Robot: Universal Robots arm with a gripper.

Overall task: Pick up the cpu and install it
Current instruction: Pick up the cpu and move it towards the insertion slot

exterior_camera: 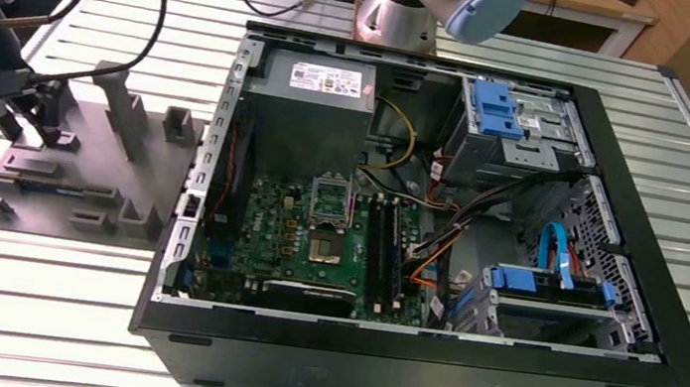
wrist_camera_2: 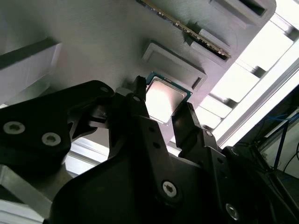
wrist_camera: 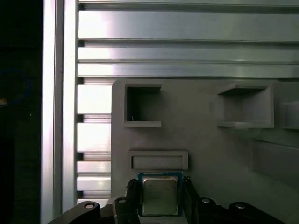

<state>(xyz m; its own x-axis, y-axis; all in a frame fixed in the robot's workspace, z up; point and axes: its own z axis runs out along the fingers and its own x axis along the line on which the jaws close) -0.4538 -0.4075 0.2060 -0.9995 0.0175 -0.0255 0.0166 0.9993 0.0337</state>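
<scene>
You're at the grasp: the cpu (wrist_camera: 160, 196) lies flat on the grey holder (exterior_camera: 80, 179), which sits on the worktop (exterior_camera: 38, 293) at the exterior view's left, well apart from the open computer case (exterior_camera: 430, 365). Your claw (wrist_camera_2: 163, 94) is down over and closed on the chip, with one finger close on each side. Nothing has been lifted yet. The socket (exterior_camera: 326, 249) on the case's motherboard looks unfilled to me, so the lift, the carry across and the seating are all left to do.
</scene>
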